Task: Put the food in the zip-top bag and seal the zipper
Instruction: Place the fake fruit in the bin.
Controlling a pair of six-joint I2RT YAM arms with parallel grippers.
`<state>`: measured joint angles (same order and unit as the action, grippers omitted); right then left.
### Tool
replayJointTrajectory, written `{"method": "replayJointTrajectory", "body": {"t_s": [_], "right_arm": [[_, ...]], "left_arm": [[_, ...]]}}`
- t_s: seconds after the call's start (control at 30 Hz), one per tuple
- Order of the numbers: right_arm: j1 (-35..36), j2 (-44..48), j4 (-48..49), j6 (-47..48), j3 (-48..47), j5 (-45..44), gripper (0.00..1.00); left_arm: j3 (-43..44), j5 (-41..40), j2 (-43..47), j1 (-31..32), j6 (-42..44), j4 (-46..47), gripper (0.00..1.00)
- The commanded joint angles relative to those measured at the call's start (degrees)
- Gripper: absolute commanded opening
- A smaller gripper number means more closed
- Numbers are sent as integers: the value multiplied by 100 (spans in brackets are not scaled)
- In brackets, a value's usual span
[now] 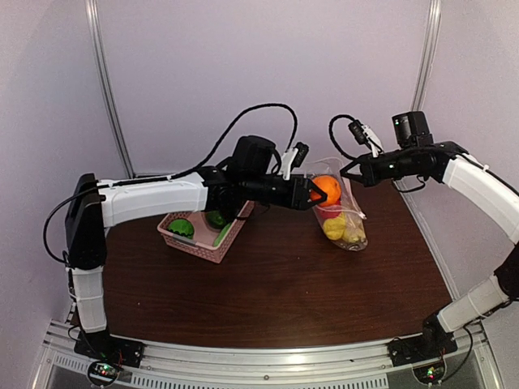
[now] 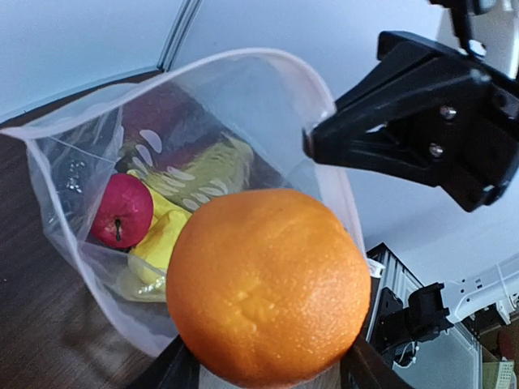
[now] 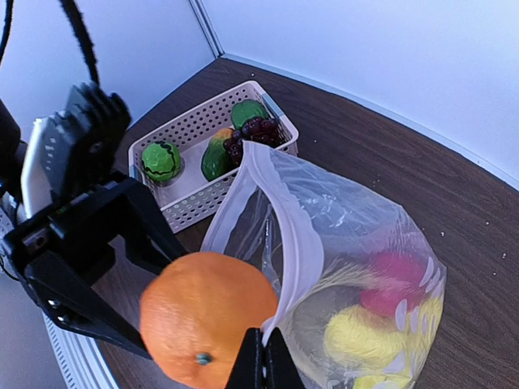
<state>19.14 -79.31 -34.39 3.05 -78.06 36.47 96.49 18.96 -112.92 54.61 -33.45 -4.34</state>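
Note:
My left gripper [image 1: 318,192] is shut on an orange [image 1: 326,189] and holds it at the open mouth of the clear zip-top bag [image 1: 344,217]. The orange fills the left wrist view [image 2: 268,285] and shows in the right wrist view [image 3: 209,316]. My right gripper [image 1: 353,171] is shut on the bag's pale zipper strip [image 3: 290,251] and holds the mouth up and open. Inside the bag lie a red piece [image 2: 122,209] and yellow fruits [image 3: 365,336]. Green pieces [image 3: 160,160] and dark purple grapes [image 3: 253,128] lie in the basket.
The pink lattice basket [image 1: 199,241] stands left of the bag on the dark wooden table [image 1: 276,284]. White walls close the back and sides. The right gripper's black fingers [image 2: 381,138] show close above the bag's rim in the left wrist view.

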Motion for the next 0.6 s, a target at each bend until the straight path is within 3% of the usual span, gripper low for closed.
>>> {"method": "replayJointTrajectory", "body": {"t_s": [0.0,0.23,0.4,0.57], "right_arm": [[55,11,-52,-103,-162,233,0],[55,149,-14,-94,-13,190,0],[29,134,-114,-69,-168,187,0],[-124,-32,-143,-76,-321,133,0]], "left_arm": [[816,-17,-523,22,-435,-54,52],[1524,-277,-898,23,-399,-747,82],[1748,-286,-653,19,-4,-1217,89],[1302,-537,303,15,711,-1289,91]]}}
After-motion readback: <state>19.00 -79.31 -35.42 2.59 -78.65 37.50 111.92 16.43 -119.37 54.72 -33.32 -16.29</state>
